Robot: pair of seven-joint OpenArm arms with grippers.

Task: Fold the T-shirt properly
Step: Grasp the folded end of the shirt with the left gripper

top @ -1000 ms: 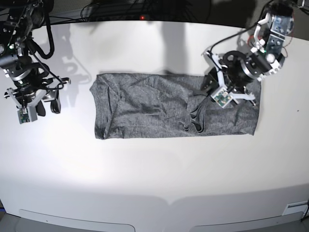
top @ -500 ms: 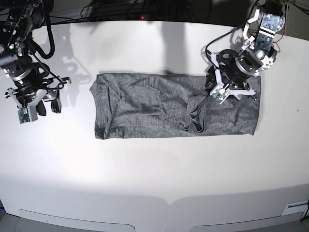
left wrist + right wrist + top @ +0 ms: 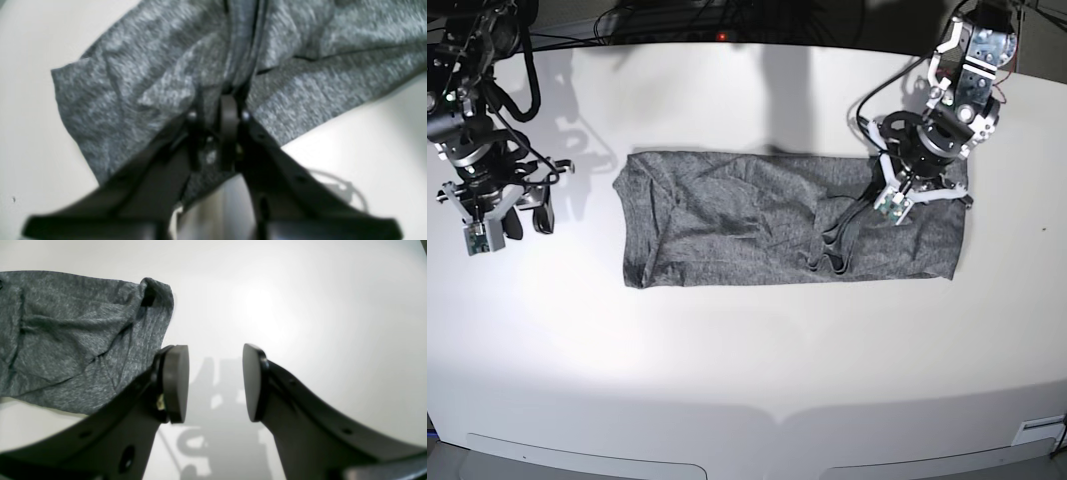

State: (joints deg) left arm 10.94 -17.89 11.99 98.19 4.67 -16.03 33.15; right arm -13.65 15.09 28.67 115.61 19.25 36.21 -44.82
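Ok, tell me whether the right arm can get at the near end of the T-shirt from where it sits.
Probably yes. The right gripper is open and holds nothing, and only bare table lies between it and the T-shirt. The left gripper is busy at the shirt's far end, well out of the way.

The left arm comes in from the upper right of the base view and bends down. Its wrist points down, and the left gripper [image 3: 905, 190] sits low on the right side of the frame. In the left wrist view, the left gripper [image 3: 218, 113] has its two black fingers nearly together, closing on a fold of the T-shirt [image 3: 160, 76] between them.

The right arm is at the far left of the base view. The right gripper [image 3: 524, 215] hangs there, pointing down. In the right wrist view, the right gripper [image 3: 215, 381] has its round pads [image 3: 176, 383] wide apart with nothing between them.
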